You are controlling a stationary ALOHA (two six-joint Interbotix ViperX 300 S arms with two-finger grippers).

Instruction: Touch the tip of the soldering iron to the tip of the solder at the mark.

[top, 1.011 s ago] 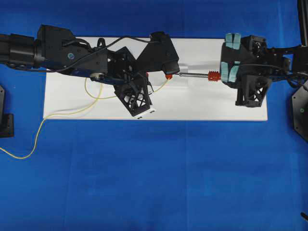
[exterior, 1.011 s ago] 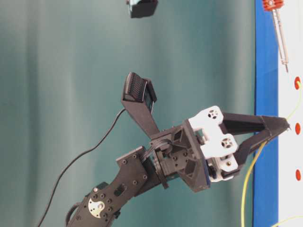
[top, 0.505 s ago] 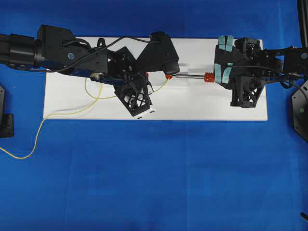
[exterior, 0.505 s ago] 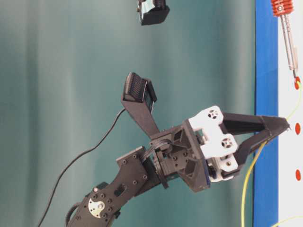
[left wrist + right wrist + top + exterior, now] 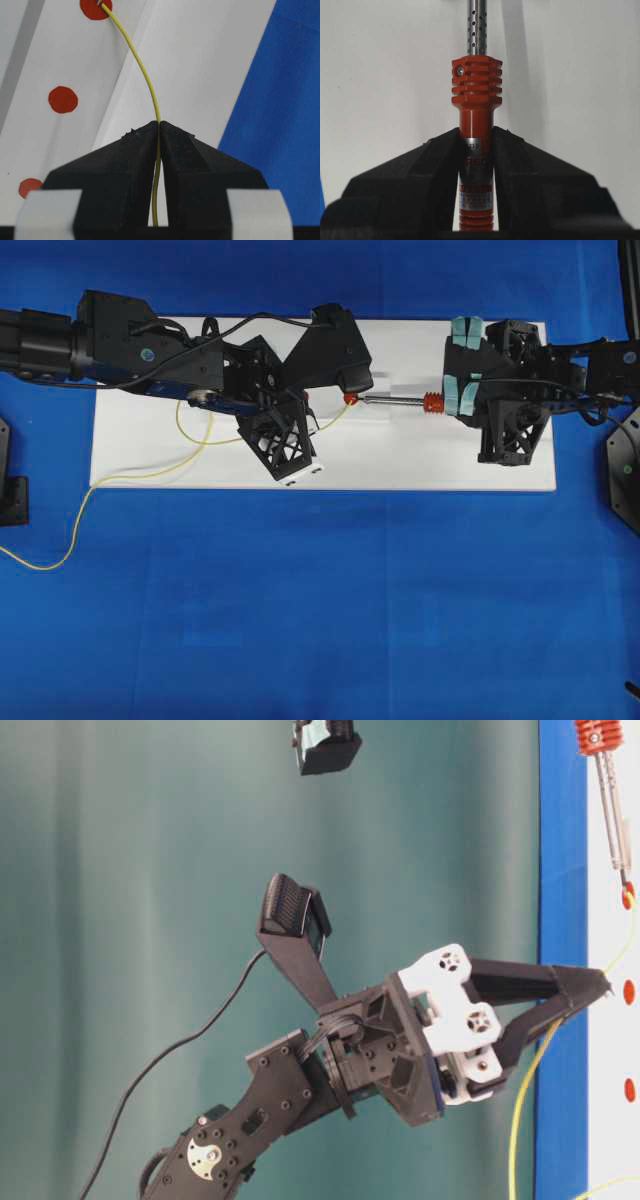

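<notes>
Blue cloth covers the tabletop (image 5: 320,600), and on it lies a white board (image 5: 420,465) that carries a row of red dots — the marks. The left tool (image 5: 159,125) is clamped on the solder (image 5: 145,75), pinching the thin yellow wire a little way back from its free end, so that a short curved length stands out ahead of the tips and can be steered without flopping. That free end lies on the farthest red dot (image 5: 95,7) ahead of the left tool. The right tool (image 5: 476,137) grips the soldering iron (image 5: 476,95) by its red-orange handle, behind the ribbed collar, which keeps the jaws off the metal shaft and lets the shaft point straight out ahead. In the overhead view the iron's tip (image 5: 362,398) reaches to the same red dot (image 5: 350,398) from the opposite side — judging by this, the contact is made or all but made, though whether the two tips truly touch I cannot tell.
</notes>
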